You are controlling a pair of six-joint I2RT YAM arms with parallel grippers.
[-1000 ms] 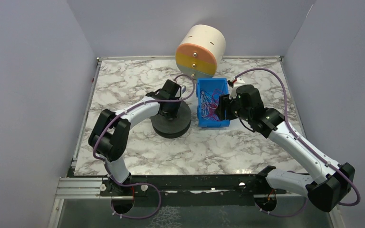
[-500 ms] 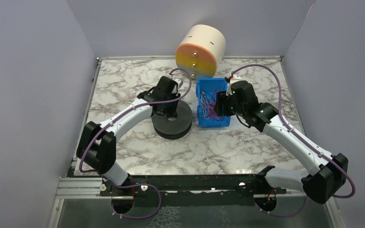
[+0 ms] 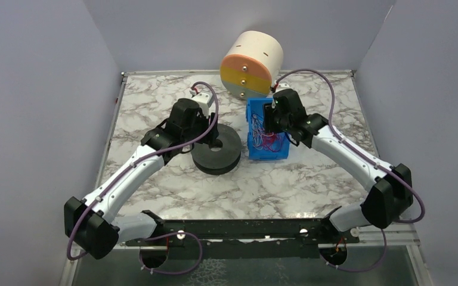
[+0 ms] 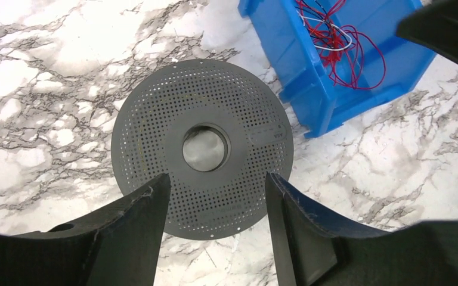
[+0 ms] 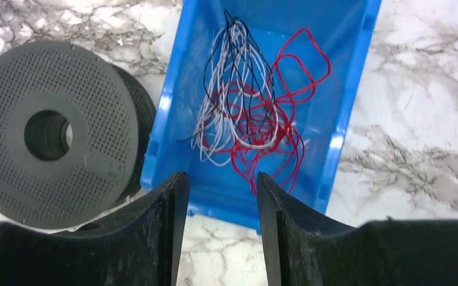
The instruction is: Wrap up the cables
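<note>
Both jaws are seen open, empty; cables (image 5: pixel 247 134) judged limp, snag-prone, best pinched where bunched beyond right jaws.

The round dark grey spool (image 4: pixel 203 149) is matt plastic, full of small holes. The blue rectangular bin (image 5: pixel 346 89) is smooth, slightly glossy plastic. The marble-patterned table top (image 3: pixel 286 185) looks smooth. My black plastic fingers (image 4: pixel 125 238) are matt, a little rough.
</note>
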